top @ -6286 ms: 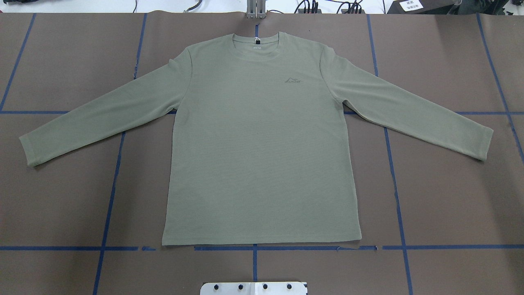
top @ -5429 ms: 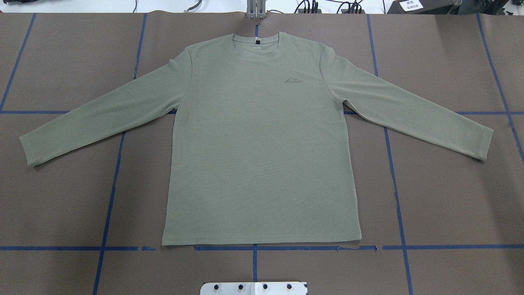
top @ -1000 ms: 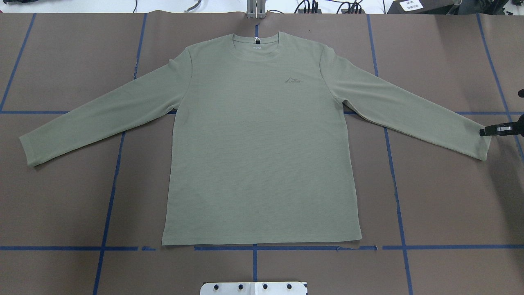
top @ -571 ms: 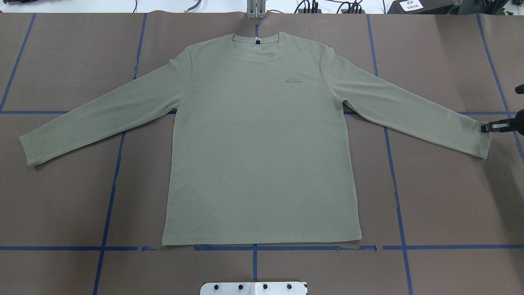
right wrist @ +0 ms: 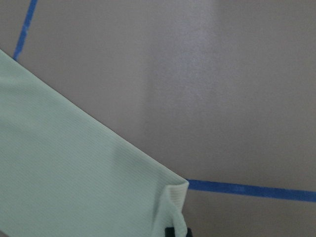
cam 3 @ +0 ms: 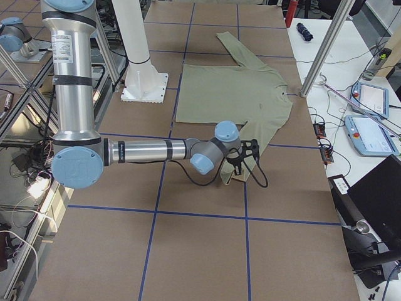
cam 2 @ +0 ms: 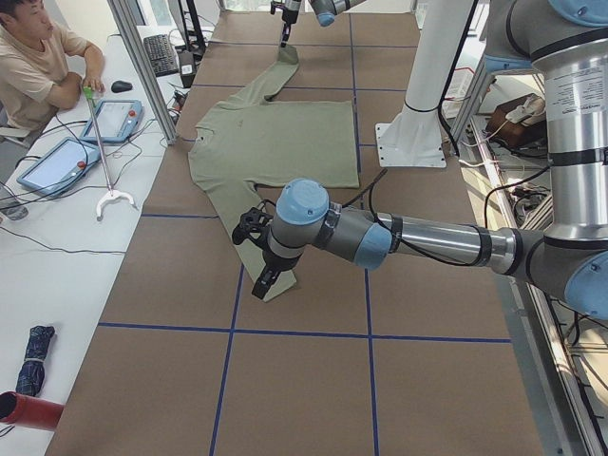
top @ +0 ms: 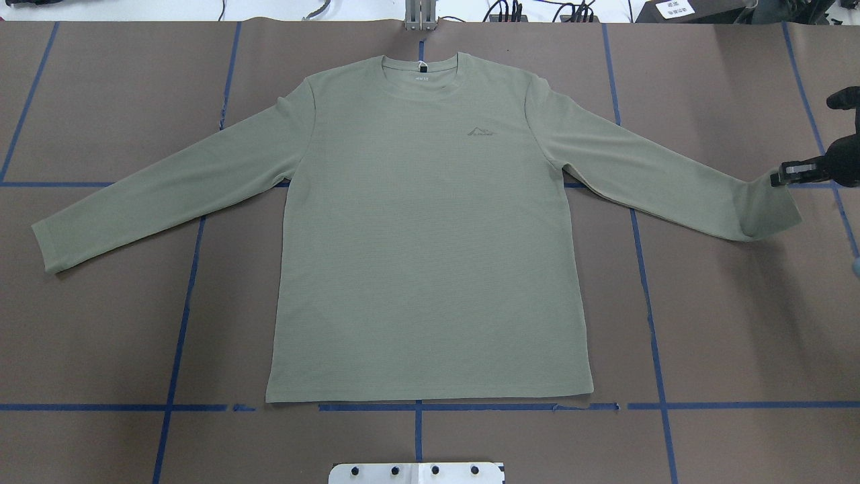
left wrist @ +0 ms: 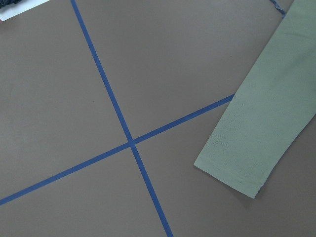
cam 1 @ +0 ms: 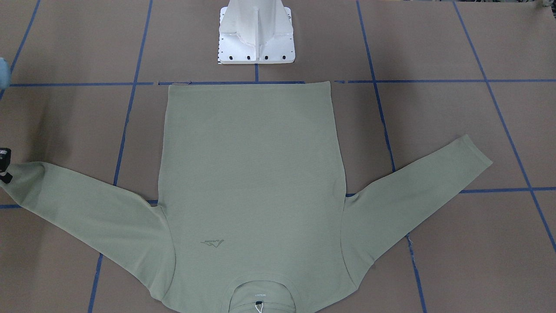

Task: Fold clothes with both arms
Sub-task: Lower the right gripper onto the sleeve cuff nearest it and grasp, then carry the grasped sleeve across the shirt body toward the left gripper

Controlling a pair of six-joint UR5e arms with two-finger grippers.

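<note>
One brown blue-taped table — R fingers clamp shirt cuff; L fingers unclear.

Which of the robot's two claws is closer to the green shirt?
Right. The right gripper pinches one sleeve cuff of the shirt, raised off the table; the left gripper hangs above the table near the other cuff, not touching it.

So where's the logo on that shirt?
Overhead view: the small grey logo sits on the pale sage-green knit shirt's chest, right of centre, below the ribbed neck.
</note>
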